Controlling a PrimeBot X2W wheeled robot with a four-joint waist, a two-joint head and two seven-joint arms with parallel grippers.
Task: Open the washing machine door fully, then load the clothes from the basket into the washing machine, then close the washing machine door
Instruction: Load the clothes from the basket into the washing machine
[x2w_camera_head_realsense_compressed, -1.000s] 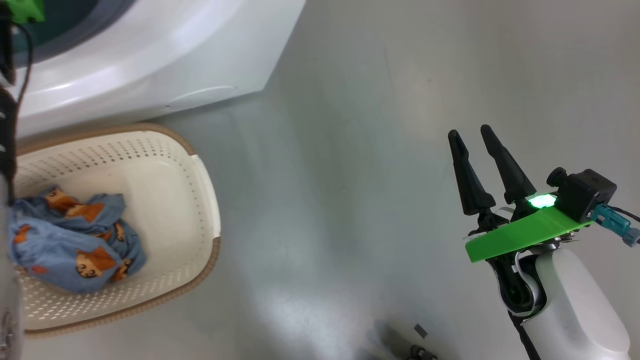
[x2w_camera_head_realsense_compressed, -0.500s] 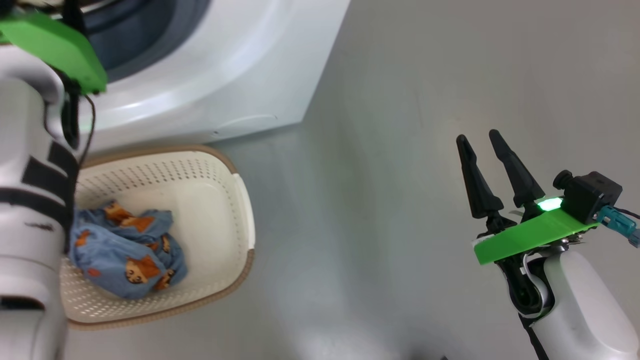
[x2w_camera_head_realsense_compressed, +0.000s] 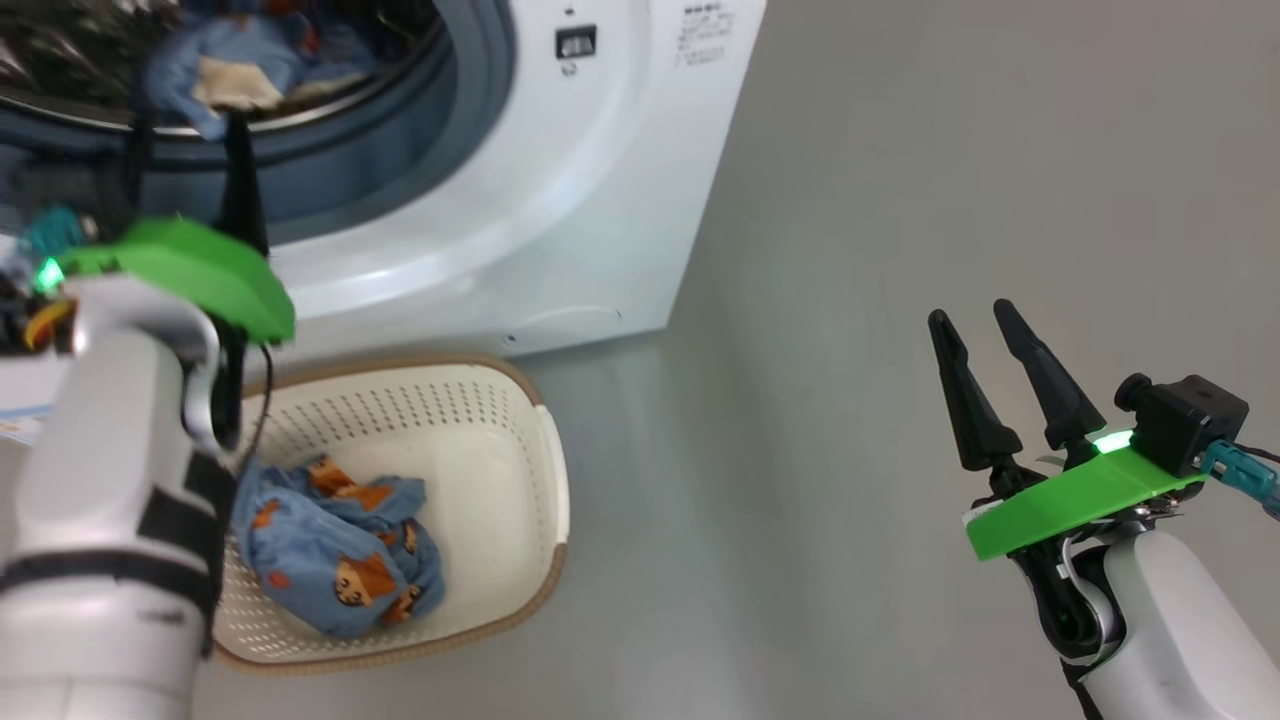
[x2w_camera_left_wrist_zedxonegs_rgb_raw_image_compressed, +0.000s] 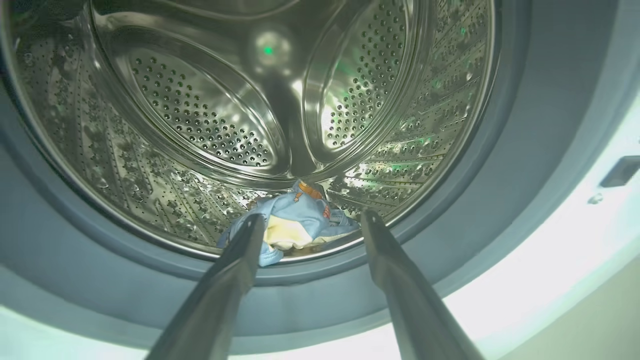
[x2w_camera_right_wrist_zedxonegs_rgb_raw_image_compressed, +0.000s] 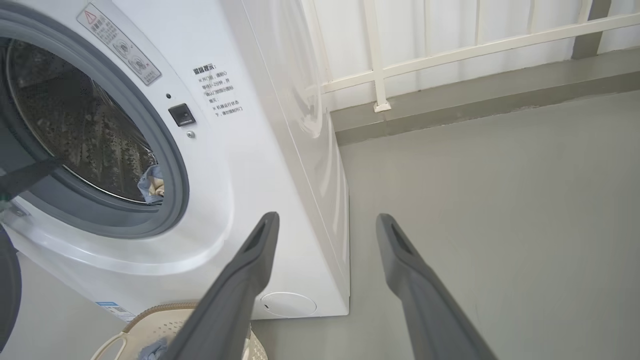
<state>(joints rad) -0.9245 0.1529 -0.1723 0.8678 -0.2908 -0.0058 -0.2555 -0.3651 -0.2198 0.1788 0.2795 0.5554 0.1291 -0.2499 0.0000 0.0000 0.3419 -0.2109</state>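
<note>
The white washing machine (x2w_camera_head_realsense_compressed: 560, 200) stands with its drum mouth uncovered; the washing machine door is open, its edge in view at the far left. One piece of the clothes (x2w_camera_left_wrist_zedxonegs_rgb_raw_image_compressed: 295, 225), light blue with cream, lies at the drum's front lip (x2w_camera_head_realsense_compressed: 225, 75). My left gripper (x2w_camera_left_wrist_zedxonegs_rgb_raw_image_compressed: 311, 217) is open just outside the grey gasket, fingers (x2w_camera_head_realsense_compressed: 240, 180) pointing at that garment and holding nothing. More blue printed clothes (x2w_camera_head_realsense_compressed: 340, 560) lie in the cream basket (x2w_camera_head_realsense_compressed: 545, 480) on the floor below the machine. My right gripper (x2w_camera_head_realsense_compressed: 972, 315) hovers open and empty over the floor, far right of the basket.
Grey floor (x2w_camera_head_realsense_compressed: 800, 400) spreads to the right of the machine and basket. A white railing (x2w_camera_right_wrist_zedxonegs_rgb_raw_image_compressed: 380, 75) and a low kerb run behind the machine's right side. The basket's rim (x2w_camera_right_wrist_zedxonegs_rgb_raw_image_compressed: 165, 307) sits close against the machine's front.
The head camera has swung, bringing the drum and my left arm into view. My left gripper seems drawn back a little toward the basket. The right gripper has risen a little.
</note>
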